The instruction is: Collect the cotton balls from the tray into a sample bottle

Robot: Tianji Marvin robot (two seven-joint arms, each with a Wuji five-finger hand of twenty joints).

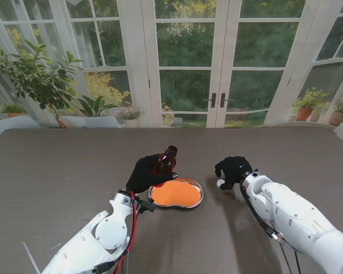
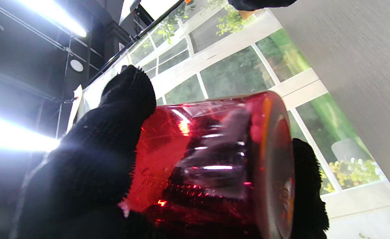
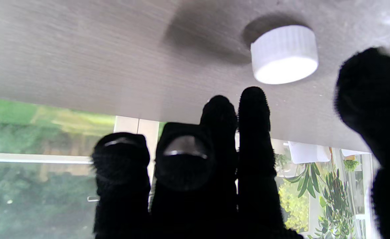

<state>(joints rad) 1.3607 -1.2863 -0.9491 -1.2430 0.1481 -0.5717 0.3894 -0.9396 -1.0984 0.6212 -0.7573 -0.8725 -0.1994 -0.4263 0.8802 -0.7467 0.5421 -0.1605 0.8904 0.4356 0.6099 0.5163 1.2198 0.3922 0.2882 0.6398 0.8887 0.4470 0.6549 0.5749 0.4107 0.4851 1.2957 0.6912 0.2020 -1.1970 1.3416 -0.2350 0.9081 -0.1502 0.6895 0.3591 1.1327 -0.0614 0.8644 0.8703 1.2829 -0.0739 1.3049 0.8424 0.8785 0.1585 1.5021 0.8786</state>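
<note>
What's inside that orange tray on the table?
The tray looks plain orange across the part that shows; I can make out no cotton balls there. The left hand, holding the red bottle, covers its far left edge, so anything under there is hidden.

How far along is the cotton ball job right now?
Nearly done, it seems: the tray shows no cotton balls I can make out. In hand: the left hand holds the red bottle tilted by the tray. Left: the white cap lies on the table under the open right hand, not yet fitted.
</note>
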